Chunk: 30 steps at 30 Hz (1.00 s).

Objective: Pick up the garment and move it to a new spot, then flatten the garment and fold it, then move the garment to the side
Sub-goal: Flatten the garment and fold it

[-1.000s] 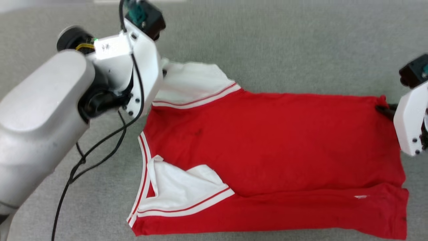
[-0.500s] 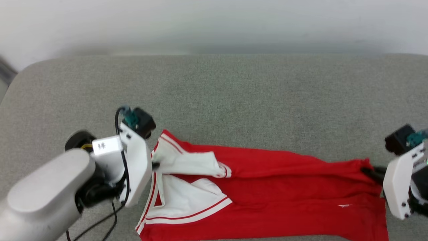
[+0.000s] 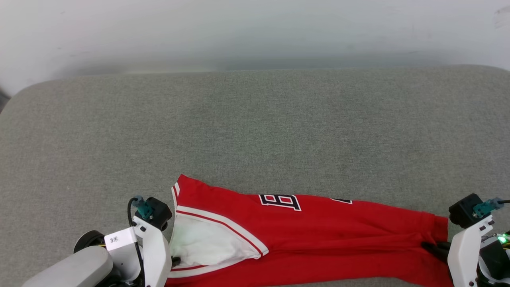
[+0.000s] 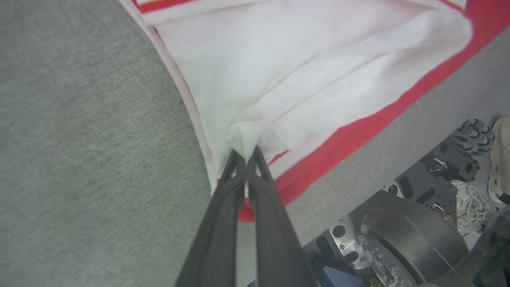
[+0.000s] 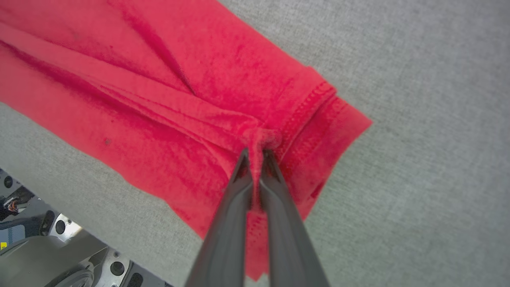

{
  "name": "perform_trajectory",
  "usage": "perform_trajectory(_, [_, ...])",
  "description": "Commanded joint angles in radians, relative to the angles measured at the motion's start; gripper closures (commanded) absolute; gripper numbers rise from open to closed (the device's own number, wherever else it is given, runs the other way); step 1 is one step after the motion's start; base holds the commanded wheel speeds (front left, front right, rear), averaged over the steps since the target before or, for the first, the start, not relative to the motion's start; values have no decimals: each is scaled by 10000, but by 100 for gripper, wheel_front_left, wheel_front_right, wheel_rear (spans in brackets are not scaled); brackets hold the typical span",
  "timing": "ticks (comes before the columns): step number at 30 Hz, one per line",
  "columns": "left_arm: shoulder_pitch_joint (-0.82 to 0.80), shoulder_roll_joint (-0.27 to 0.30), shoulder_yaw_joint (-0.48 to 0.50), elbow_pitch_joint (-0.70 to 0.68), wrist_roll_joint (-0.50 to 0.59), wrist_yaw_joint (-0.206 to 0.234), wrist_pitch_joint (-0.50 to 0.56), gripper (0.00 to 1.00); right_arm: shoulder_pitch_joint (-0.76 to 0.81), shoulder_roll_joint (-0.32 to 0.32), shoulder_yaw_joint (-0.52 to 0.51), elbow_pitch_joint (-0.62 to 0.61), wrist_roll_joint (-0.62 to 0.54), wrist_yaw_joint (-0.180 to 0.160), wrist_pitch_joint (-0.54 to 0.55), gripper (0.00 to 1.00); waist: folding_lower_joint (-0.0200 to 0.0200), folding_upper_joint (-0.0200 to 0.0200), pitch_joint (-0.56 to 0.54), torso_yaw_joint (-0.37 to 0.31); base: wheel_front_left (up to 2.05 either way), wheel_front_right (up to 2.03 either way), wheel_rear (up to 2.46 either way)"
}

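Observation:
The garment (image 3: 310,235), a red jersey with a white sleeve, striped trim and a black-and-white number print, lies folded lengthwise along the near edge of the grey table (image 3: 255,131). My left gripper (image 3: 175,262) is shut on the white sleeve end of the garment (image 4: 279,79); in the left wrist view the left gripper (image 4: 247,153) pinches a bunch of white cloth. At the other end my right gripper (image 3: 428,248) is shut on the red hem, where the right gripper (image 5: 255,153) pinches gathered fabric of the garment (image 5: 159,103).
The grey fabric-covered table stretches far and wide behind the jersey, ending at a pale wall (image 3: 255,32). Past the table's near edge the wrist views show my wheeled base (image 4: 406,239) and a pale shoe (image 4: 502,159) on the floor.
The head camera has tilted up, so more of the table and the wall show. Both grippers have drawn the far edge of the jersey toward the near edge, folding it over; the number print now faces up.

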Motion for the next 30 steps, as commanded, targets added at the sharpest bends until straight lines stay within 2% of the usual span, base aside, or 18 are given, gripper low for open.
perform_trajectory(1, [139, -71, 45, 130, 61, 68, -236, 33, 176, 124, -173, 117, -6, -7, -2, 40, 2, 0, 1, -18, 0, 0, 0])
perform_trajectory(2, [186, -108, 104, 154, 51, 88, -411, 0, 195, 168, -283, 133, -39, -7, -90, 0, 2, 0, -27, -16, 0, 0, 0])
perform_trajectory(7, [276, -76, 295, -38, 332, 198, -1198, 0, 422, 76, -711, -179, -78, -7, -394, 0, 2, 0, -312, 39, 0, 0, 0])
perform_trajectory(16, [943, -90, 1336, -757, 1188, 1653, -4452, 0, 1389, -440, -2856, -1068, 88, -7, -779, 0, 2, 0, -756, -2, 0, 0, 0])
perform_trajectory(24, [1656, -693, 2044, -408, 1830, 2889, -7101, 0, 2376, 159, -4491, -673, 604, -5, -492, 0, 2, 0, -643, 26, 0, 0, 0])
perform_trajectory(30, [2114, -1344, 2913, -109, 2519, 3522, -7676, 0, 2812, 767, -4976, -333, 859, -5, -174, 0, 2, 0, -396, 170, 0, 0, 0])
